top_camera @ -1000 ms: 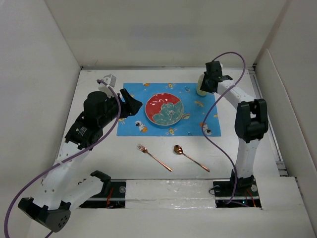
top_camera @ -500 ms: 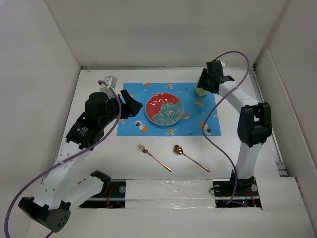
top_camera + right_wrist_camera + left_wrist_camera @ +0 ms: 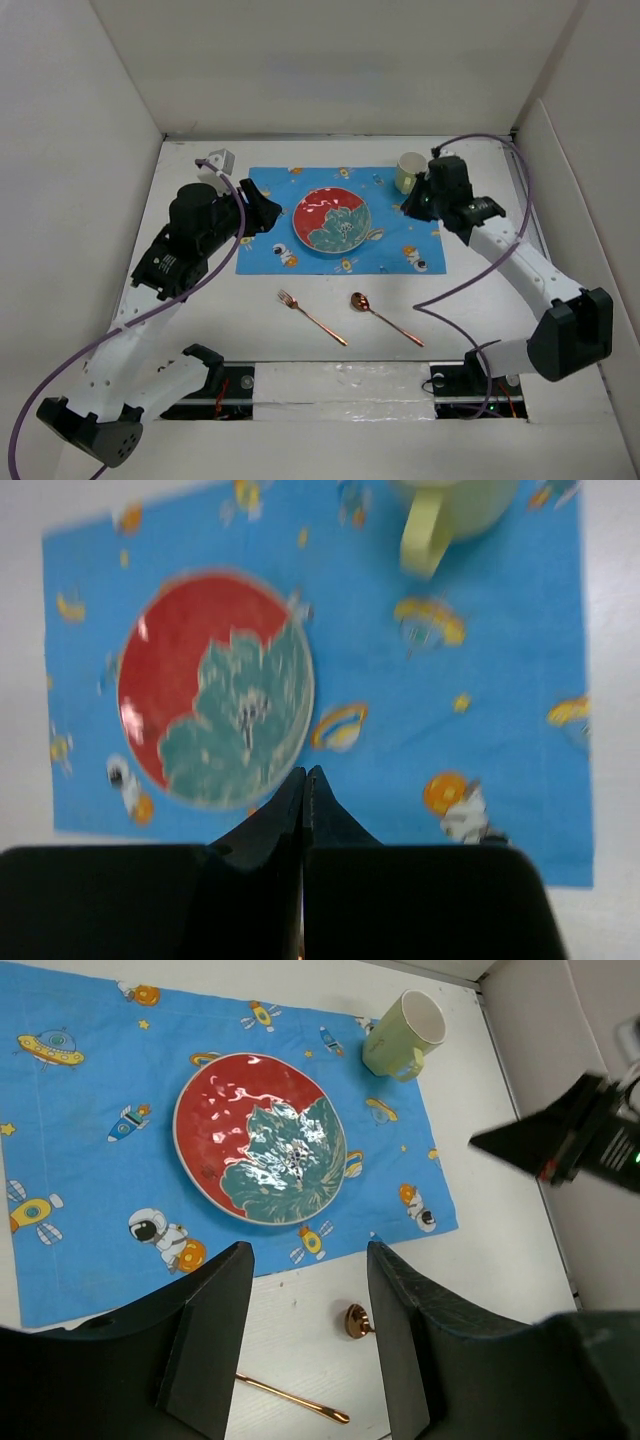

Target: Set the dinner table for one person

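Observation:
A blue printed mat [image 3: 390, 250] lies on the white dinner table [image 3: 200, 310]. A red and teal plate [image 3: 331, 221] sits in the mat's middle, and a pale green mug [image 3: 408, 172] stands upright at its far right corner. A copper fork [image 3: 311, 316] and spoon [image 3: 385, 318] lie on the table in front of the mat. My left gripper [image 3: 268, 208] hovers over the mat's left edge, open and empty [image 3: 308, 1260]. My right gripper [image 3: 415, 205] hangs just in front of the mug, apart from it, shut on nothing [image 3: 304, 772]. The right wrist view shows the plate [image 3: 215, 690] and mug [image 3: 450, 510].
White walls [image 3: 90, 120] close in the table on the left, back and right. In the left wrist view the spoon's bowl [image 3: 355, 1322] and the fork's handle [image 3: 290, 1400] show between my fingers, with the right arm [image 3: 580, 1135] at the right.
My right gripper has let go of the mug, drawn back toward the near right and shut. The mug now stands alone on the mat's corner. The left jaws narrowed slightly.

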`<state>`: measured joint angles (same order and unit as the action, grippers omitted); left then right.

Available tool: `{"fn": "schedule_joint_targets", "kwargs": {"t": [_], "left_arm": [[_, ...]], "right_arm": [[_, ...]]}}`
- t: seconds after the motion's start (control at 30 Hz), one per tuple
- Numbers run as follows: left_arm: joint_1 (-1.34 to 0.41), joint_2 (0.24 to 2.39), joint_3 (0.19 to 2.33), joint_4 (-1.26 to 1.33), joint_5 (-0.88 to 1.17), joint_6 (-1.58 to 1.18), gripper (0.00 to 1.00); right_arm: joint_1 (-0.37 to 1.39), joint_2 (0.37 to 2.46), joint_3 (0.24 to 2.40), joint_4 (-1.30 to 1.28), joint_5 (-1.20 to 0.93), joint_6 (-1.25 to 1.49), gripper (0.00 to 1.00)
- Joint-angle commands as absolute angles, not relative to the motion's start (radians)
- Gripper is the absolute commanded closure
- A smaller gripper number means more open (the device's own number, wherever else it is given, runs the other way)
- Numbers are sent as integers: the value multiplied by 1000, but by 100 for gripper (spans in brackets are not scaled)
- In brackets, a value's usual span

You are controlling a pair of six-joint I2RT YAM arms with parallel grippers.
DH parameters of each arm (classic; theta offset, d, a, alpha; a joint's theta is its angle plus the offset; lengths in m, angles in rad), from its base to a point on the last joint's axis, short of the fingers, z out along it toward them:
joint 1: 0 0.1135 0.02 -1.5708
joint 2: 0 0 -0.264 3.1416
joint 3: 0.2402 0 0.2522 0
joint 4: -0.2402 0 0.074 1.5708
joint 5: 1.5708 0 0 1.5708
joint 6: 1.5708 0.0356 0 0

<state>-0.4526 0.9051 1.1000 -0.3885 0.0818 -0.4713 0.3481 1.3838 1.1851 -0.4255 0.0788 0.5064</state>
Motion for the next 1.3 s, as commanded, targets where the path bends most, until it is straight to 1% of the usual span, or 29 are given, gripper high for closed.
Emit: {"fn": "schedule_joint_targets", "kwargs": {"t": [0.0, 0.17, 0.2, 0.23, 0.27, 0.3, 0.33, 0.37, 0.47, 0.67, 0.77, 0.97, 1.1, 1.2, 1.23, 1.27], "left_arm": [[-457, 908, 1131, -354, 80, -449, 54], [-457, 913, 1137, -353, 83, -445, 54], [-457, 916, 1138, -351, 81, -445, 54], [-457, 914, 1138, -351, 84, -443, 54], [-457, 913, 1140, -351, 89, -443, 54], [-457, 913, 1137, -351, 90, -442, 54], [-457, 913, 1137, -351, 91, -442, 54], [-457, 914, 1137, -348, 91, -443, 54], [-457, 914, 1132, -345, 98, -442, 54], [-457, 905, 1123, -347, 94, -442, 54], [-457, 897, 1118, -351, 87, -446, 54], [-457, 884, 1094, -347, 80, -457, 54], [-457, 882, 1081, -342, 77, -466, 54], [-457, 888, 1080, -341, 74, -469, 54], [-457, 888, 1081, -342, 71, -469, 54], [-457, 891, 1083, -342, 69, -469, 54]], "right_arm": [[438, 1313, 1071, -544, -69, 511, 100], [549, 1172, 905, -663, -101, 563, 100], [561, 1161, 894, -681, -110, 571, 93], [586, 1151, 882, -716, -112, 593, 84], [597, 1143, 873, -733, -112, 604, 63], [615, 1146, 847, -773, -117, 620, 52], [624, 1146, 847, -773, -121, 620, 52], [633, 1153, 841, -782, -117, 623, 46], [661, 1207, 828, -793, -120, 621, 39], [755, 1357, 865, -796, -95, 604, 40], [765, 1411, 856, -755, -98, 607, 41], [787, 1500, 867, -735, -6, 626, 41], [811, 1569, 868, -712, -6, 627, 43], [833, 1614, 876, -678, -11, 641, 50], [845, 1624, 877, -669, -14, 646, 56], [865, 1634, 879, -661, -17, 650, 60]]}}
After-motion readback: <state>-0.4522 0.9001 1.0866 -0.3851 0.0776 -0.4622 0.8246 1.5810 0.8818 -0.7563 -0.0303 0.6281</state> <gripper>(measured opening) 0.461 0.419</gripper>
